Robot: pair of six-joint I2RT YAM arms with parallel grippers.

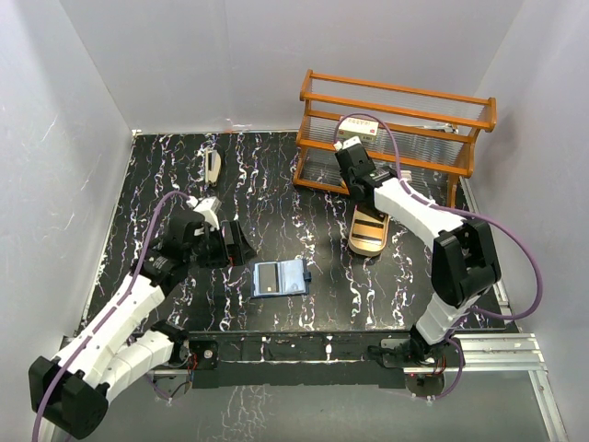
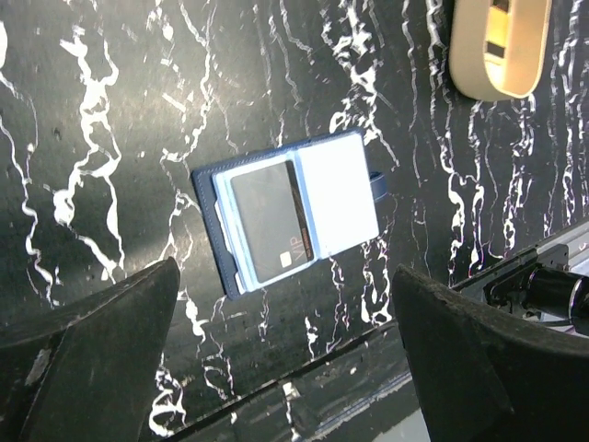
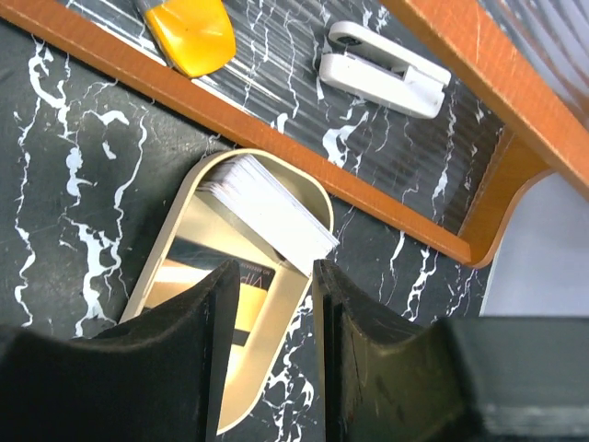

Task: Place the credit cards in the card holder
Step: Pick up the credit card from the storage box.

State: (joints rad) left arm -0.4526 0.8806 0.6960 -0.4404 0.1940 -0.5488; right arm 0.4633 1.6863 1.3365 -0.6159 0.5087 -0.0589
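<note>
The navy card holder (image 1: 293,274) lies open on the table's middle, pale blue-grey inside up. It also shows in the left wrist view (image 2: 339,193). A dark card (image 2: 269,221) with a chip sits in its left half. My left gripper (image 1: 230,247) is open and empty just left of the holder, hovering above it (image 2: 285,308). My right gripper (image 1: 368,203) hangs over the gold oval tray (image 3: 158,258), jaws a narrow gap apart (image 3: 276,308), holding nothing. In the tray, a stack of pale cards (image 3: 267,204) leans on a dark and gold card (image 3: 250,276).
An orange wooden rack (image 1: 396,138) with clear shelves stands at the back right, just behind the tray. A yellow object (image 3: 191,32) and a white device (image 3: 386,66) lie on its lower shelf. A small white object (image 1: 213,166) lies at the back left. White walls enclose the table.
</note>
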